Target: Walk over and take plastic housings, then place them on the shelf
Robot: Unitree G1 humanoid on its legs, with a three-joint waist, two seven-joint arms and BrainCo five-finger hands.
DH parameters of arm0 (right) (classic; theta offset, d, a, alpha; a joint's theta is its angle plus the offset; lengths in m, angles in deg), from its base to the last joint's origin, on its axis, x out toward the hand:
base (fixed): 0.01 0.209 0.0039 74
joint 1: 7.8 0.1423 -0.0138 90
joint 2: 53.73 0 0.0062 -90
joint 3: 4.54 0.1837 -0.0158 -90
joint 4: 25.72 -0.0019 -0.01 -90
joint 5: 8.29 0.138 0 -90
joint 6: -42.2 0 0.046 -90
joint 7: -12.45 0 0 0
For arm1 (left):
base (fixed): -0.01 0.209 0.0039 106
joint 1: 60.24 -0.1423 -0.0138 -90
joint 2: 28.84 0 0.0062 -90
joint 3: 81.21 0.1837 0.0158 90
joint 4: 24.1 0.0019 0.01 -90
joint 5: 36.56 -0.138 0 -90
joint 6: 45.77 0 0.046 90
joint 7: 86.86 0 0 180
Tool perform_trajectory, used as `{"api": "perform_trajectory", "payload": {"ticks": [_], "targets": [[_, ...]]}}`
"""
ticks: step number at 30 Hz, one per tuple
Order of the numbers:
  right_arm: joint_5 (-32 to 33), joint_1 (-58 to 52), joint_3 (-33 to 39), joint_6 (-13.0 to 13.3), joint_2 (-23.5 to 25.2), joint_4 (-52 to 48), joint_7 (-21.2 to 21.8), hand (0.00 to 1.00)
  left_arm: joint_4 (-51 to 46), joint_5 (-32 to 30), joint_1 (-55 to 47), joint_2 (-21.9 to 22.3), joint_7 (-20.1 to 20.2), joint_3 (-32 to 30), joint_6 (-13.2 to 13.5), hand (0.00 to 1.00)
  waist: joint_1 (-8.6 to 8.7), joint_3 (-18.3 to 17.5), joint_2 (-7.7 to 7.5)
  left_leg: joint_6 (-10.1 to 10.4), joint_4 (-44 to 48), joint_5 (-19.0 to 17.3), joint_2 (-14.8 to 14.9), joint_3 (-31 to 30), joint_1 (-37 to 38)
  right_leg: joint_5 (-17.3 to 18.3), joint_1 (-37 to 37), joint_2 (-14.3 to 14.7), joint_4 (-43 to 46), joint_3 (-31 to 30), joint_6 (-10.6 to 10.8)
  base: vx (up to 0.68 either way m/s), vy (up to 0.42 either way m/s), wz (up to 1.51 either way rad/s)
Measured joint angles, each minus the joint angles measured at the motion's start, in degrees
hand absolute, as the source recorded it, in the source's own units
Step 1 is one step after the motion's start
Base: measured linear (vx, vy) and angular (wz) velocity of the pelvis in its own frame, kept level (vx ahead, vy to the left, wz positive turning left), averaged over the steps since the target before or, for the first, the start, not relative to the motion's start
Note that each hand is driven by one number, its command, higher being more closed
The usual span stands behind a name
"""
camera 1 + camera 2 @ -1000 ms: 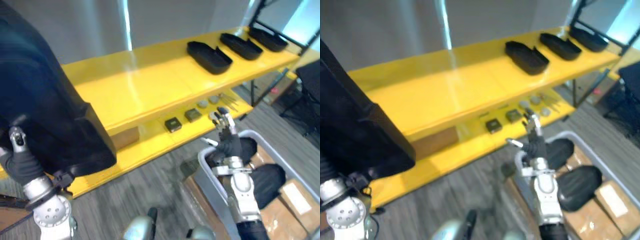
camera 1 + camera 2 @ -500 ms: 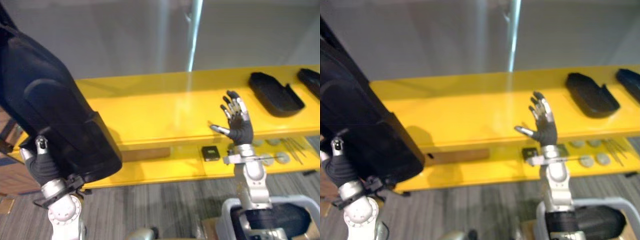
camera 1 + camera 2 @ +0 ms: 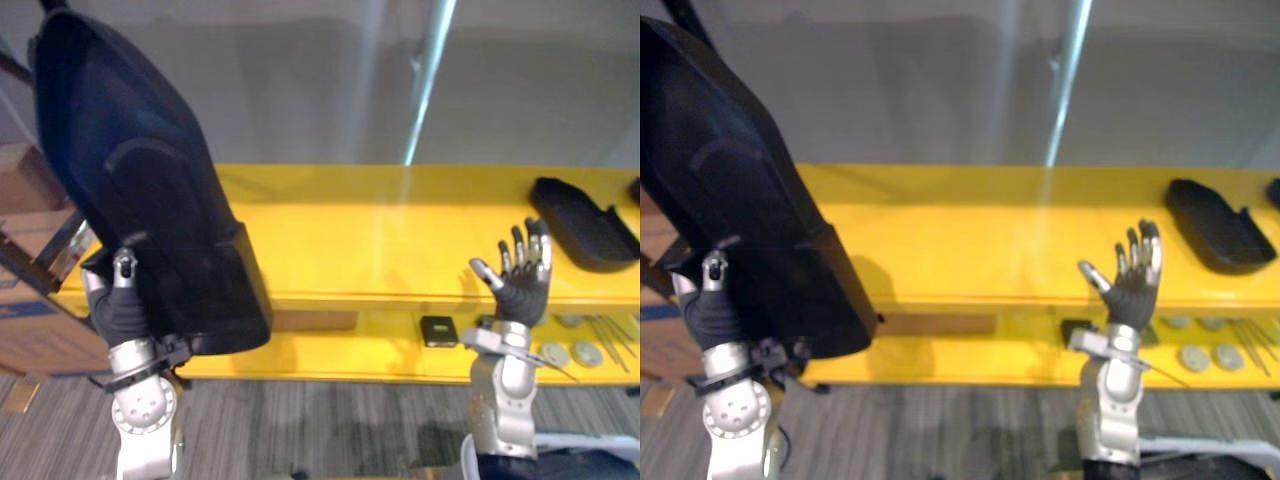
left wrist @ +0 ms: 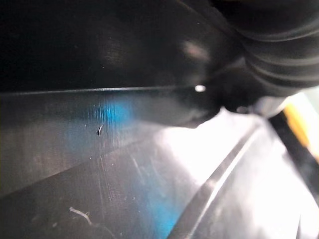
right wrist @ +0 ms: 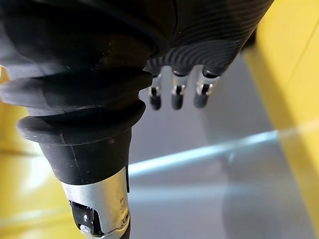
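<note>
A plain grey wall (image 3: 300,90) stands behind a long yellow shelf (image 3: 380,230) that runs across the far side of the scene. A grey carpeted floor (image 3: 320,430) lies on the near side. The shelf has a broad top deck and a lower deck (image 3: 330,355) beneath it. On the lower deck, toward the right, lie a small dark square part (image 3: 437,330) and a few pale discs (image 3: 553,353). A second housing (image 3: 585,222), black and tray-like, lies flat on the top deck at the far right.

The large black plastic housing (image 3: 150,200) is at the near left, raised and standing on end, with the left hand (image 3: 118,305) at its lower edge carrying it. That hand's fingers are behind the housing, so I cannot tell how they close on it. The right hand (image 3: 518,285) is raised at the near right, just in front of the shelf's edge. It is empty, with its fingers (image 5: 173,94) straight and spread.

The walk over looks all but done, since the robot faces the shelf squarely, so the placing step is in hand. The next move calls for bringing the housing forward and to the right over the bare stretch of the top deck. It should go well left of the second housing, be tipped down flat and only then released. The piece is bulky for one hand, but the left hand would likely set it down alone.
</note>
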State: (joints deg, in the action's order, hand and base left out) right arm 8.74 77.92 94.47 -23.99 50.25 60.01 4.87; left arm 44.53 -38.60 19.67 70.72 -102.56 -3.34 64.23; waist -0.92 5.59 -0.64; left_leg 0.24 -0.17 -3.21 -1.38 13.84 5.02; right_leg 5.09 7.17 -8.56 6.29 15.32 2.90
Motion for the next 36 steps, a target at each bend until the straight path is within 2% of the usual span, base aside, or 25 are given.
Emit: {"api": "perform_trajectory", "payload": {"ticks": [3, 6, 9, 12, 14, 15, 16, 18, 21, 25, 27, 30, 31, 32, 36], "targets": [[-2.1, -1.8, 1.8, 0.0, 0.4, -1.6, 0.1, 0.0, 0.0, 0.0, 0.7, 0.0, 0.2, 2.2, -0.3, 1.0, 1.62, 0.2, -0.25, 0.2, -1.6, 0.3, -0.1, 2.4, 0.3, -0.3, -0.5, 0.1, -1.9, -0.5, 0.4, -0.06, -0.008, -0.39], [-2.0, -4.2, 3.0, -0.2, 0.3, -3.7, 0.3, 0.0, 0.2, 1.6, 2.3, 0.0, 1.0, 5.7, -3.0, 1.0, 2.57, 0.2, -0.09, 0.3, -2.7, 0.6, 0.2, 4.1, 1.9, -0.4, -0.3, 0.7, -2.1, -2.1, 0.6, -0.01, -0.015, -0.28], [-1.9, -5.5, 3.3, -1.2, 0.0, -4.8, 1.7, 0.0, 4.0, 1.9, 6.5, -0.5, 1.0, 7.3, -6.0, 1.0, 4.32, 0.2, -0.17, 0.9, -3.4, 1.1, 0.7, 5.4, 2.1, -0.5, -1.1, 1.4, -2.3, -3.2, 0.8, 0.02, -0.032, -0.18], [0.4, -7.4, 3.2, -3.6, -0.4, -4.9, 4.7, 0.0, 13.9, 1.8, 13.7, -4.2, 0.0, 8.1, -10.2, 1.0, 5.25, 0.4, 0.25, 1.1, -3.3, 1.4, 1.4, 6.9, 2.6, -0.7, -1.3, 2.0, -2.8, -4.7, 1.0, 0.04, -0.038, -0.25], [0.8, -8.9, 3.0, -5.4, -0.6, -4.9, 7.5, 0.0, 22.3, 1.8, 18.7, -7.2, -2.7, 8.0, -13.1, 1.0, 6.84, 0.6, 0.7, 1.2, -3.3, 1.3, 1.8, 8.3, 3.1, -0.7, -1.6, 2.6, -2.8, -6.1, 1.0, 0.03, -0.04, -0.35], [1.0, -9.4, 3.0, -5.7, -0.8, -4.8, 8.1, 0.0, 24.7, 1.8, 20.2, -7.9, -3.5, 7.9, -13.7, 1.0, 7.27, 0.7, 0.82, 1.2, -3.3, 1.3, 1.9, 8.7, 3.0, -0.7, -1.9, 2.7, -2.8, -6.5, 1.0, 0.02, -0.035, -0.26], [2.8, -10.3, 2.7, -6.7, -1.4, -4.6, 9.6, 0.0, 30.2, 2.2, 23.9, -9.9, -4.7, 7.7, -14.9, 1.0, 8.27, 1.1, 1.24, 1.2, -3.3, 1.3, 2.1, 9.2, 2.9, -0.9, -2.4, 3.0, -2.7, -7.4, 0.8, 0.01, -0.03, -0.33], [3.6, -12.4, 1.0, -8.0, -2.7, -3.4, 11.5, 0.0, 42.1, 2.4, 31.3, -14.4, -6.5, 7.6, -15.8, 1.0, 9.64, 1.3, 1.77, 1.2, -3.4, 1.3, 2.5, 11.7, 2.9, -1.2, -3.5, 3.5, -2.7, -9.5, 0.6, 0.0, -0.029, -0.54], [2.7, -15.3, -1.2, -9.1, -4.1, -1.7, 13.0, 0.0, 55.3, 5.3, 41.0, -20.2, -6.9, 7.7, -18.2, 1.0, 11.71, 1.8, 2.5, 1.2, -3.4, 1.4, 2.7, 13.5, 2.9, -1.4, -4.6, 3.9, -2.7, -11.5, 0.5, 0.01, -0.024, -0.4], [2.5, -17.5, -2.4, -10.1, -5.7, 3.7, 13.5, 0.0, 65.1, 8.9, 52.0, -26.7, -8.0, 8.4, -24.5, 1.0, 14.69, 2.5, 3.73, 1.2, -3.3, 1.4, 2.8, 15.3, 2.7, -1.4, -6.0, 4.2, -2.4, -14.0, 0.6, 0.02, -0.021, -0.28], [2.5, -18.4, -2.9, -10.2, -6.2, 4.8, 13.5, 0.0, 67.1, 9.0, 55.4, -28.0, -8.3, 8.4, -27.3, 1.0, 15.7, 2.9, 4.42, 1.2, -3.2, 1.4, 2.8, 15.7, 1.8, -1.4, -7.2, 4.2, -2.1, -14.3, 0.5, 0.01, -0.03, -0.11], [2.5, -18.4, -3.9, -10.3, -6.5, 5.1, 13.5, 0.0, 70.0, 11.1, 59.4, -29.6, -8.5, 8.5, -32.5, 1.0, 16.34, 5.1, 4.96, 1.2, -3.1, 1.4, 3.2, 17.0, 0.8, -1.6, -8.9, 4.8, -1.6, -15.6, 0.2, -0.01, -0.029, -0.17], [2.5, -18.0, -4.6, -10.3, -6.8, 5.1, 13.4, 0.0, 71.1, 11.3, 60.4, -29.7, -8.5, 8.5, -34.4, 1.0, 17.05, 6.1, 4.93, 1.2, -3.1, 1.4, 3.3, 17.1, 0.4, -1.8, -9.4, 4.9, -1.5, -15.7, 0.1, -0.02, -0.037, -0.06], [2.6, -17.8, -5.0, -10.3, -6.9, 5.1, 13.4, 0.0, 71.7, 11.6, 60.6, -29.8, -8.5, 8.5, -35.3, 1.0, 17.38, 6.7, 4.85, 1.2, -3.1, 1.4, 3.4, 17.1, 0.3, -1.8, -9.5, 5.0, -1.5, -15.7, 0.1, -0.02, -0.039, -0.05], [3.5, -17.4, -7.3, -10.3, -7.1, 4.7, 12.3, 0.0, 75.2, 13.7, 62.3, -29.8, -8.5, 10.2, -40.5, 1.0, 17.77, 9.7, 3.82, 1.2, -1.7, 1.4, 3.9, 18.1, -1.9, -2.4, -11.9, 5.4, -1.2, -17.1, -0.5, -0.02, -0.039, -0.13]]}}
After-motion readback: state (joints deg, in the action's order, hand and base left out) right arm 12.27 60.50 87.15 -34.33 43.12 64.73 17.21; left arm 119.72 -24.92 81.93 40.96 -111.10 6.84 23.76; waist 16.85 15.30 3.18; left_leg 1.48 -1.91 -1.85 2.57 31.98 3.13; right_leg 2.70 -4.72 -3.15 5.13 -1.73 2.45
